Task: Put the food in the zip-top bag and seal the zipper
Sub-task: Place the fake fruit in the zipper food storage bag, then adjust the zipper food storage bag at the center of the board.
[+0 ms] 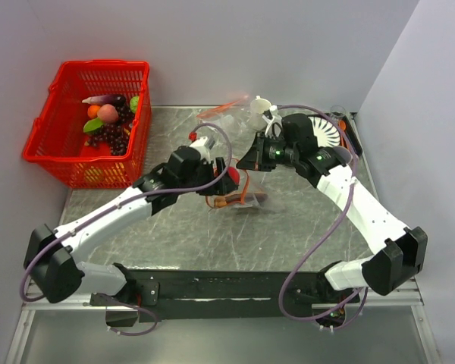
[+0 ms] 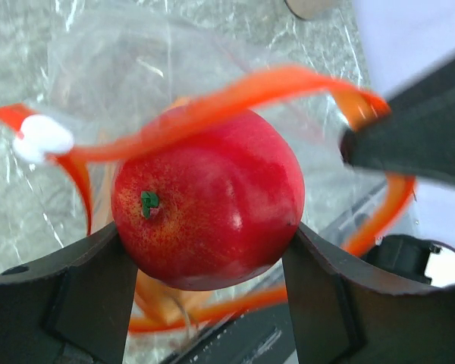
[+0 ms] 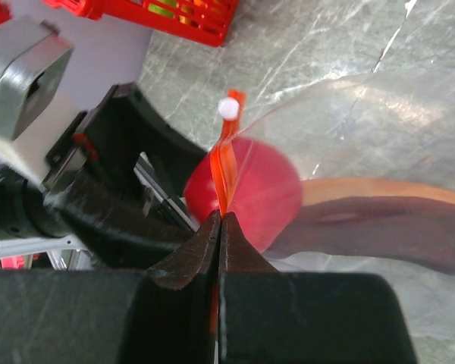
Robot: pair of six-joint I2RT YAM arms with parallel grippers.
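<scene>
Off the far left corner of the worktop (image 1: 174,235) stands a red basket (image 1: 49,148). A dark grape bunch (image 1: 110,138), a peach (image 1: 108,114) and a slim eggplant (image 1: 105,98) lie heaped inside it.

Toward the middle of the worktop, the left pincer (image 2: 205,250) has its two dark fingers spread wide. They press on either side of the red round fruit (image 2: 208,208), which it grips firmly. The fruit sits right in the mouth of the clear zip-top bag (image 2: 136,68). The orange-red zipper (image 2: 235,95) loops over the top of the fruit and under it, with a white slider (image 2: 39,140) at one end.

Just to the right, the right pincer (image 3: 220,227) is squeezed fully together on the zipper strip, holding that edge of the mouth up. Through the plastic, an orange-brown curved piece (image 3: 379,216) lies in the bag beyond the fruit.

A white ribbed disc (image 1: 322,130) rests at the far right corner.
</scene>
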